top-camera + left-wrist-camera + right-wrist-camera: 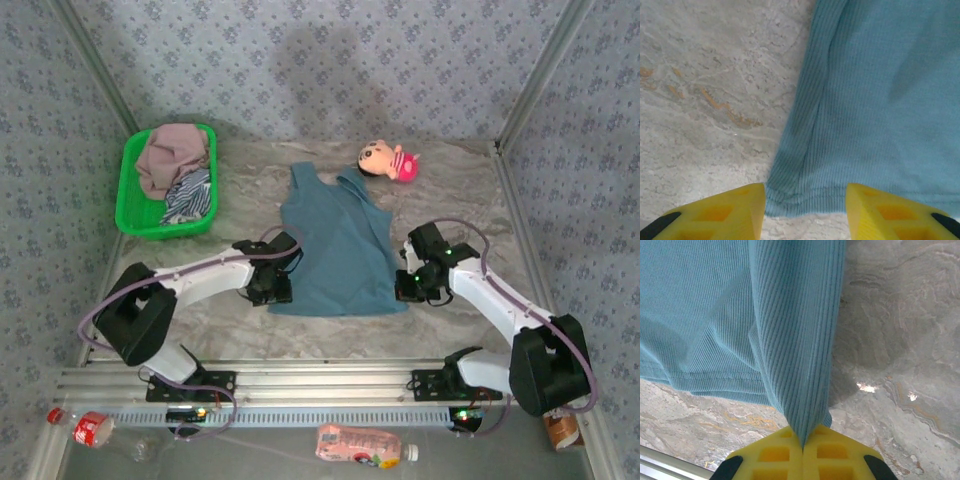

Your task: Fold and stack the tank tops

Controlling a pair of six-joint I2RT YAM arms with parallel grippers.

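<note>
One hem corner of the teal tank top (340,250) is pinched shut in my right pincer (802,439); my left pincer (805,206) gapes empty astride the other corner, so I judge closing it comes before the fold.

A tank top (340,250) lies flat mid-table (200,320). At its 10 o'clock, a basket (160,230) holds two more tops (172,160); at 1 o'clock, a doll (388,160). The left gripper (272,290) sits at its 8 o'clock corner, the right gripper (408,287) at 4 o'clock.
</note>
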